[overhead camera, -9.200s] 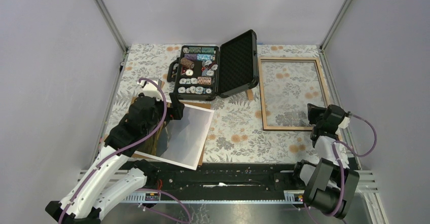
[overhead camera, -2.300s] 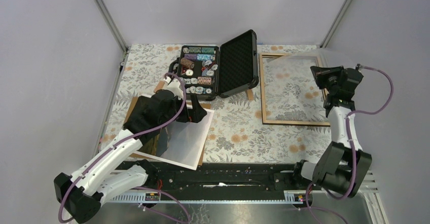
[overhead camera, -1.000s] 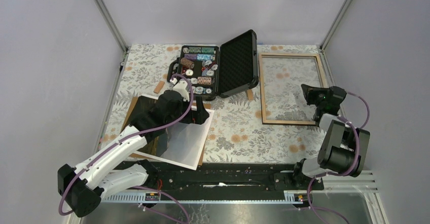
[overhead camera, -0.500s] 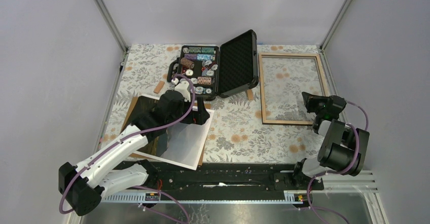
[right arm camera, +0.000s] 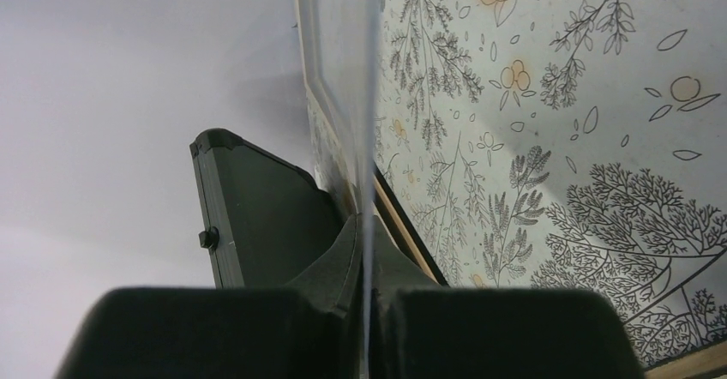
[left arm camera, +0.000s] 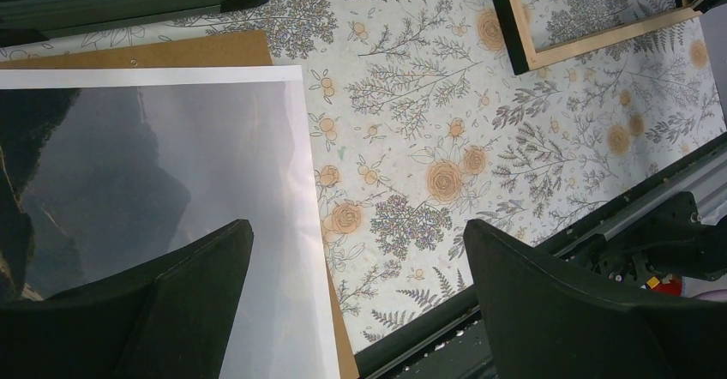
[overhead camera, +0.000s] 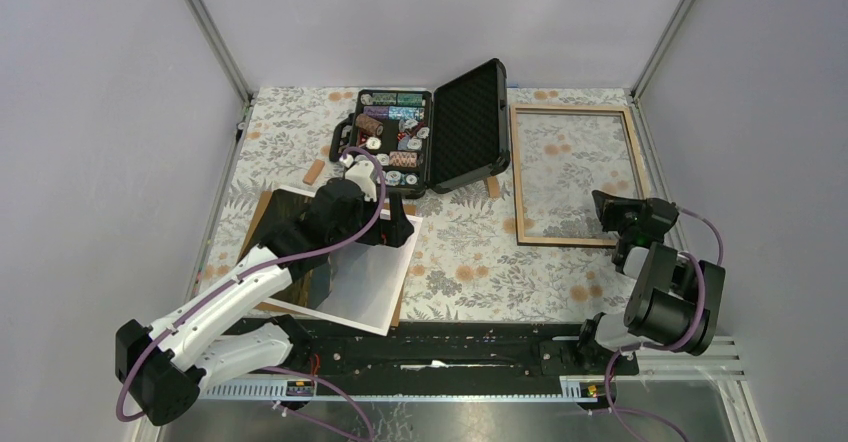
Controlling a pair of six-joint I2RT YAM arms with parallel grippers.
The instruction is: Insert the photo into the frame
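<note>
One clear pane's edge sits clamped in the right gripper — left gripper gapes over the photo's right edge

The right jaws have lowered the clear pane ahead of them down to the frame. The left jaws have advanced, and the far edge of the photo is now beneath them.

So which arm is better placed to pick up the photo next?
Left. The left gripper hangs open right over the photo at its edge, while the right gripper is shut on the clear pane at the frame, well away from it.
</note>
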